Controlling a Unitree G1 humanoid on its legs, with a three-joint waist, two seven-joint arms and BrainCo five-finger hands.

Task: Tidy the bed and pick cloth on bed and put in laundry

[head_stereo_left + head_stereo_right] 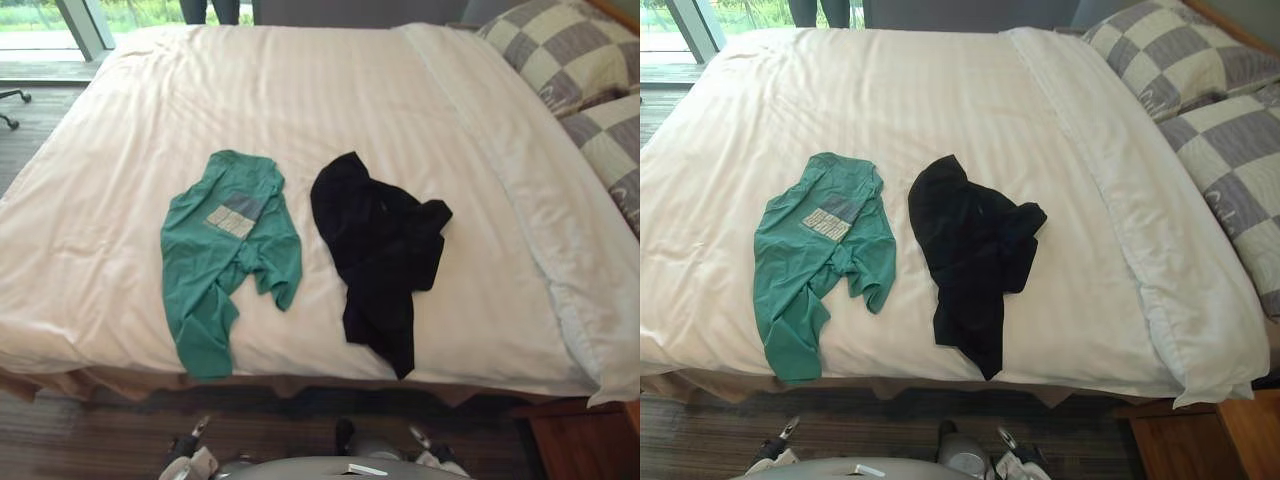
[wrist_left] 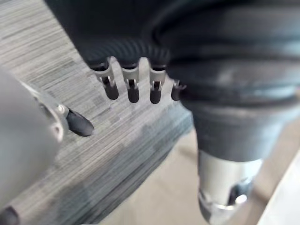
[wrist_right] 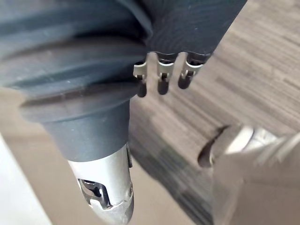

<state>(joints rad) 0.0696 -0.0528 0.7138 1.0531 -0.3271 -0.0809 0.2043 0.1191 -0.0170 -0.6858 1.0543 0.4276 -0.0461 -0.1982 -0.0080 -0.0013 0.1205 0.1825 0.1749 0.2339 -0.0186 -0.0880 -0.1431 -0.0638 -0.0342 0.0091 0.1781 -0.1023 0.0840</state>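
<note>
Here: green shirt (image 1: 205, 268) (black cloth (image 1: 375, 240) alongside)

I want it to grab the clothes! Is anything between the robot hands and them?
Nothing visible. The green shirt and black garment lie uncovered on the bed, near its edge; the left robot hand and right robot hand hang open over the floor.

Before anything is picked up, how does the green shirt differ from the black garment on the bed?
The green shirt carries a pale printed patch; the black garment looks plain. The green shirt lies on the robot's left, the black garment on its right. Both lie crumpled and apart on the white duvet, near the bed's near edge.
</note>
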